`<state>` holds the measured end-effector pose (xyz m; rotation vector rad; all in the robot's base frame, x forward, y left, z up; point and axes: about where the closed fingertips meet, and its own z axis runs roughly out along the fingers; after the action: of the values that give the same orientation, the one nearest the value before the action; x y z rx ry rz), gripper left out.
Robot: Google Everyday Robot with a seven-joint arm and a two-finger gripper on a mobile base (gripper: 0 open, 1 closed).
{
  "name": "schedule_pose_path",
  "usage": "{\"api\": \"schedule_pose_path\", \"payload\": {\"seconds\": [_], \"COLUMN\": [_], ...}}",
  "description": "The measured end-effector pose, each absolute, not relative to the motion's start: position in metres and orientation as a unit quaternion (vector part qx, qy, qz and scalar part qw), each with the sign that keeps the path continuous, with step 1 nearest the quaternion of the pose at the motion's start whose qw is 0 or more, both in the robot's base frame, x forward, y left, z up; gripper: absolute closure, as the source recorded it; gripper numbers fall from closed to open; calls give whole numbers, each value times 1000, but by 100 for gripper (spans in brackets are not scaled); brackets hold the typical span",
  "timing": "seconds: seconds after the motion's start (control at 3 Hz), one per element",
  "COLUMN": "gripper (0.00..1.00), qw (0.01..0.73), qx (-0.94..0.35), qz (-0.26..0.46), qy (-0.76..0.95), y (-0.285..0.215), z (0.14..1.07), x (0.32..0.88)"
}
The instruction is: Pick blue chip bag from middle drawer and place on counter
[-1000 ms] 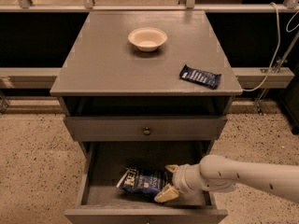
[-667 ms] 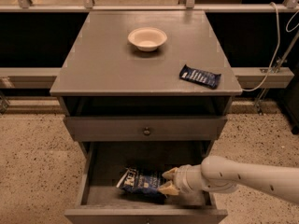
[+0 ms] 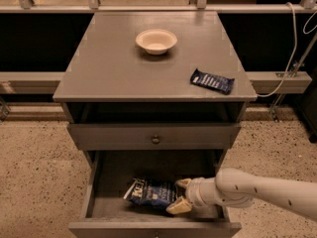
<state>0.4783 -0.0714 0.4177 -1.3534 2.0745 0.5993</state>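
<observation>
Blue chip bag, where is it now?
In the camera view, the blue chip bag lies in the open middle drawer, low centre, with the gripper at its right end.

the blue chip bag [image 3: 151, 193] is dark blue with white lettering, inside the plain grey middle drawer [image 3: 153, 229]. at the bag's right edge the gripper [image 3: 179, 196] has tan fingers, spread apart, on a cream-white arm [image 3: 267, 190]. the counter [image 3: 109, 68] is matte grey, the far bowl [image 3: 156, 41] cream, the right-hand wrapper [image 3: 212, 81] dark blue with pale print, and the floor [image 3: 34, 182] speckled beige.
</observation>
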Motion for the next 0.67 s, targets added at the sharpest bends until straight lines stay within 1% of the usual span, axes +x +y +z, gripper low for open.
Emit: {"api": "schedule_pose_path", "payload": {"seconds": [0.33, 0.67], "gripper": [25, 29], "qw": [290, 287], "qx": [-508, -507], "qz": [234, 235], "qy": [776, 778], "y": [-70, -70], "z": [415, 408], "x": [475, 475]}}
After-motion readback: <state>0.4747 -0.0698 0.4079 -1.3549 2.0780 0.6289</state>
